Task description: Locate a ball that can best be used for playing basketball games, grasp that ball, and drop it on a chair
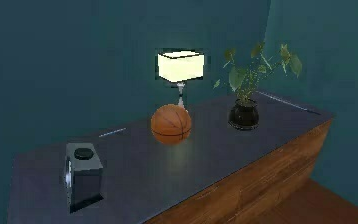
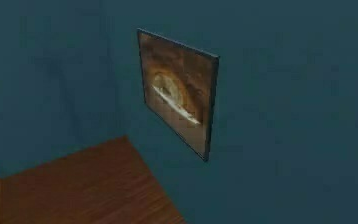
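Note:
An orange basketball [image 1: 171,123] with dark seams rests on the dark top of a long wooden cabinet [image 1: 242,185], near the middle of the forward view. It sits just in front of a small table lamp [image 1: 180,68] with a glowing pale shade.
A potted leafy plant [image 1: 247,82] in a dark pot stands right of the ball. A small grey box-shaped appliance [image 1: 84,173] sits at the cabinet's near left. Teal walls rise behind. In the arm side view a framed brown picture [image 2: 177,90] hangs above wooden floor [image 2: 87,190].

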Controlling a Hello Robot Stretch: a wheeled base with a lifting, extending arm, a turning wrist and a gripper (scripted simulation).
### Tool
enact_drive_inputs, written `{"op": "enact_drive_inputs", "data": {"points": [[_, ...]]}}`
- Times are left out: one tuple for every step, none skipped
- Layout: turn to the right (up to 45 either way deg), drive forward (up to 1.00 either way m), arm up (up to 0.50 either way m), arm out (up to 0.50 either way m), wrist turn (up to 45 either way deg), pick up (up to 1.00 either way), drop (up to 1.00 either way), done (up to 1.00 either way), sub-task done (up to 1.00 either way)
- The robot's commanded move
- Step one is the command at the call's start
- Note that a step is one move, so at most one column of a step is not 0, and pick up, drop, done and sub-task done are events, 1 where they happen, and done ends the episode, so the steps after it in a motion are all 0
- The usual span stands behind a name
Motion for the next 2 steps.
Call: {"op": "enact_drive_inputs", "data": {"points": [[0.0, 0.35, 0.0, 0.0, 0.0, 0.0, 0.0, 0.0, 0.0], [-45.0, 0.0, 0.0, 0.0, 0.0, 0.0, 0.0, 0.0, 0.0]]}}
